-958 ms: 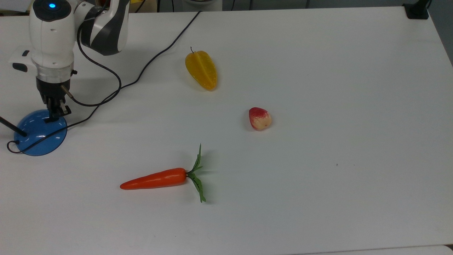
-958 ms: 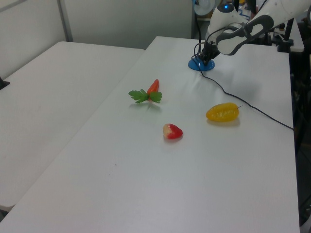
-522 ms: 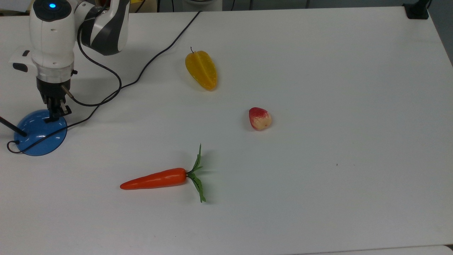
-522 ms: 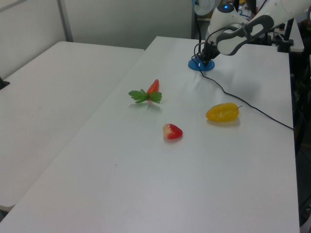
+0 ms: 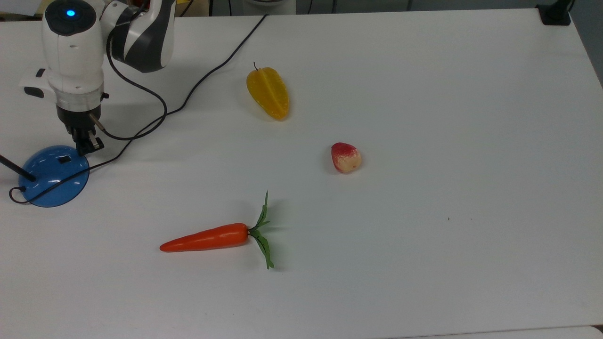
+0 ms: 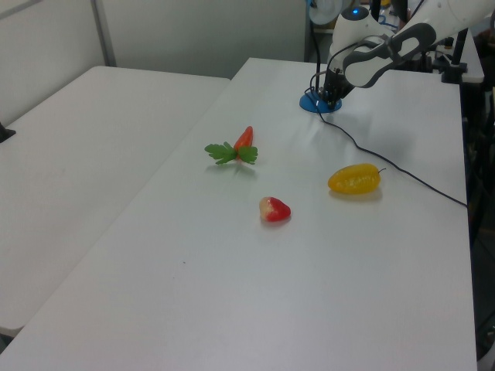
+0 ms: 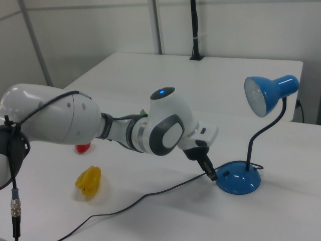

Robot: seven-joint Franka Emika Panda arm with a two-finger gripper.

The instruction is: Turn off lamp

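The lamp's glossy blue base (image 5: 49, 181) sits at the top view's left edge, with a small black switch (image 5: 63, 159) on top and a thin black stem (image 5: 16, 168). In the right view the lamp base (image 7: 239, 182) carries a curved stem (image 7: 256, 140) and a blue shade (image 7: 271, 94). My gripper (image 5: 90, 143) hangs shut with nothing in it, just off the base's rim, up and right of the switch in the top view. Its tip (image 7: 212, 175) is close beside the base in the right view. The left view puts the gripper (image 6: 332, 99) at the base (image 6: 317, 104).
The lamp's black power cord (image 5: 207, 75) runs from the base across the table to the top view's far edge. A yellow starfruit (image 5: 268, 92), a red-and-cream fruit (image 5: 346, 157) and an orange carrot (image 5: 207, 238) lie mid-table. My arm's white body (image 5: 73, 52) stands over the gripper.
My gripper has come off the top of the blue base and shifted toward the top view's upper right. The black switch, covered before, is now in plain sight.
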